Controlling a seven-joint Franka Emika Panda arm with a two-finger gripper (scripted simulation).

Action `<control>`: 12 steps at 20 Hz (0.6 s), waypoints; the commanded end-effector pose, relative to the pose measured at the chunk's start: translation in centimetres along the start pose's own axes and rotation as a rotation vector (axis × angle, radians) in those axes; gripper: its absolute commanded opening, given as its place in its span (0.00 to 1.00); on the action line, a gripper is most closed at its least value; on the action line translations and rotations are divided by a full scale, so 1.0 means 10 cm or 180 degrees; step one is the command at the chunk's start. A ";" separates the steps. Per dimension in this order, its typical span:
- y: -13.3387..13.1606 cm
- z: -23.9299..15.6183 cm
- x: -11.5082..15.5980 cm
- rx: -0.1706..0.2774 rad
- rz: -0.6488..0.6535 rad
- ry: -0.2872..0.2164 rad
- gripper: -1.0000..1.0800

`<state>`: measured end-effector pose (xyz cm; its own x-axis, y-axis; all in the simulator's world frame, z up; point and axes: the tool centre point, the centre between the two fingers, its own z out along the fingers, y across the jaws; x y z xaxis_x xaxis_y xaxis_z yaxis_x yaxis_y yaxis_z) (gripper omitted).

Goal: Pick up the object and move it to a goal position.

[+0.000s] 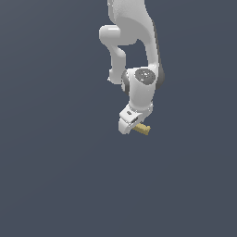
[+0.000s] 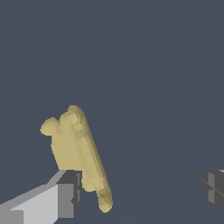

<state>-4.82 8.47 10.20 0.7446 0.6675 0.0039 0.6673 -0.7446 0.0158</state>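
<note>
A plain dark blue-grey background (image 1: 51, 176) fills both pictures, with no visible edges or markings.

In the exterior view, a white Franka arm (image 1: 134, 41) comes down from the top centre of the picture. Its rounded links bend and end in a wrist joint with a grey circular cap. Below the wrist sits the white gripper (image 1: 131, 124), angled toward the exterior view's lower left.

The object (image 1: 143, 129), a small tan-yellow blocky piece, sticks out from the gripper's lower end toward the exterior view's right. It is much smaller than the gripper and appears to touch it.

In the wrist view, the object (image 2: 78, 151) looks far larger. It is an elongated, lumpy tan shape, tilted, with a rounded knob on one side and a longer ridged strip running along it. One finger (image 2: 65, 192), light grey with a darker grey pad, sits right against the object's lower part. The other finger (image 2: 213, 189) shows only as a dark grey pad at the picture's edge, well apart from the object.

The fingers stand spread wide, with a broad gap between them. Only one finger is beside the object, so the gripper is not pinching it.
</note>
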 end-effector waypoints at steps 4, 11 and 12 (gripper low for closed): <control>-0.30 0.16 -0.03 0.0022 -0.0570 -0.0006 0.96; -0.53 0.27 -0.06 0.0045 -0.1000 -0.0005 0.96; -0.55 0.28 -0.06 0.0047 -0.1035 -0.0004 0.96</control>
<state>-8.63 11.91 7.44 0.5113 0.8594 -0.0008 0.8594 -0.5113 0.0022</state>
